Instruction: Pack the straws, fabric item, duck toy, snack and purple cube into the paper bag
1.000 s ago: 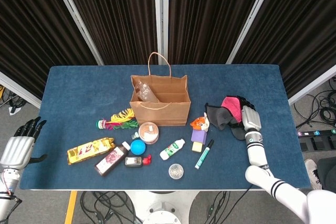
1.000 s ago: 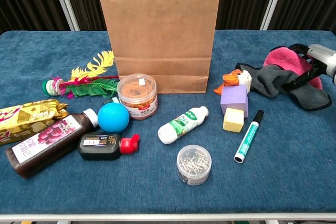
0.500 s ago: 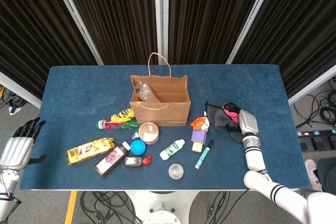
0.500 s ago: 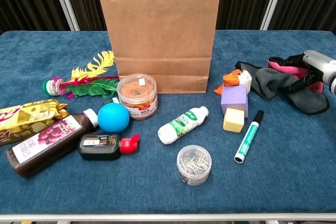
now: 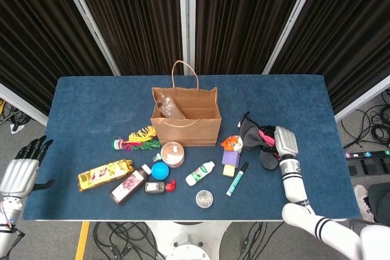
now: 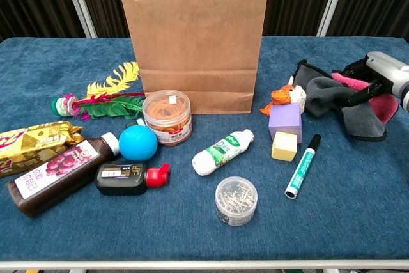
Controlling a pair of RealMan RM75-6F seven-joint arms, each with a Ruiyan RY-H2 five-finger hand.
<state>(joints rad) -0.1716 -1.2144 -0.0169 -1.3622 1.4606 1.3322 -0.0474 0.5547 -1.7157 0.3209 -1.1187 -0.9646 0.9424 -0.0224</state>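
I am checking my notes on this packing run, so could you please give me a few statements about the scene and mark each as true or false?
1. The right hand grips the grey and pink fabric item. True.
2. The purple cube is inside the paper bag. False: it stands on the table, in front of the duck toy.
3. The left hand holds the snack. False: it is empty, off the table's left edge.
4. The blue ball lies beside the jar of rubber bands. True.
5. The marker is uncapped. False: its cap is on.
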